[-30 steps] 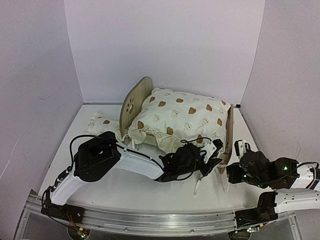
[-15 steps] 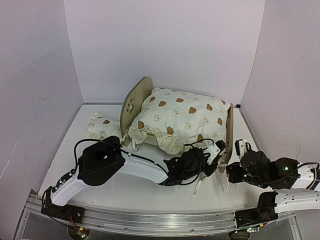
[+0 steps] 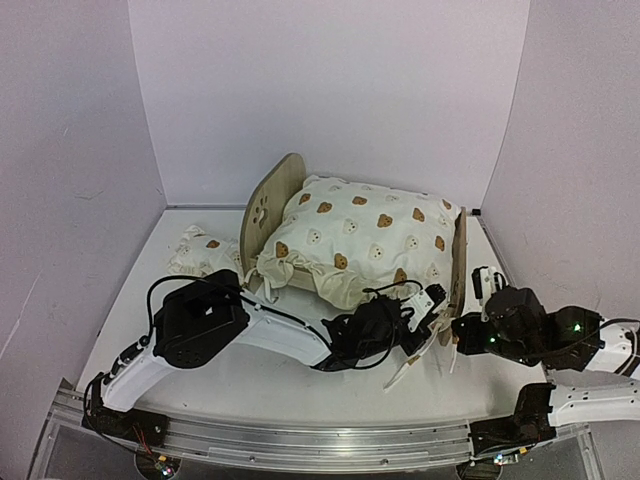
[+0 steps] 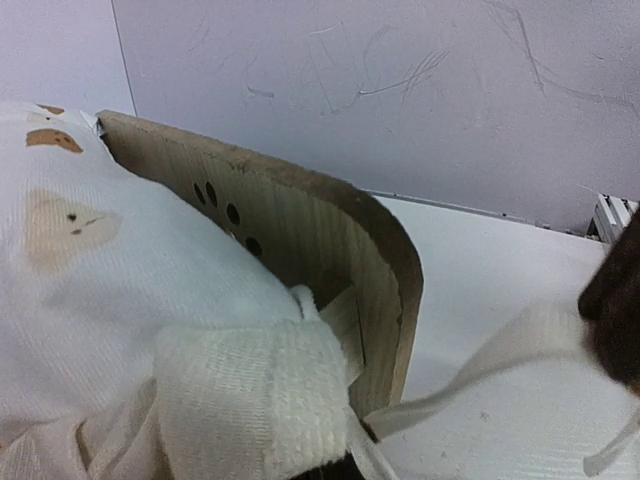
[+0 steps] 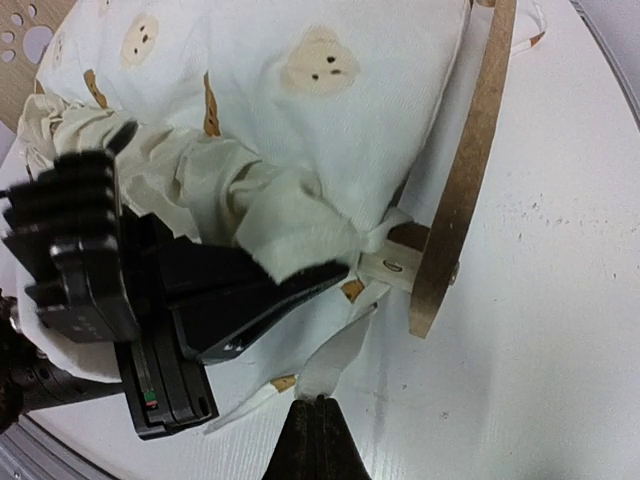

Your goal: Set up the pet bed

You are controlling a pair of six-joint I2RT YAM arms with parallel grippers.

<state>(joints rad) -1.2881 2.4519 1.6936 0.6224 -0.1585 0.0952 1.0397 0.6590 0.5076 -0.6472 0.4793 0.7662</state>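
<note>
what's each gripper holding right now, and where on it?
Left gripper pinches the cushion by its bunched corner beside the footboard. Right gripper looks shut on the end of a cushion tie; contact isn't fully clear.

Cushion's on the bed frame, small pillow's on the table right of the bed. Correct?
Not quite. The top view shows the small pillow on the table left of the bed frame, not right. The cushion is on the frame.
</note>
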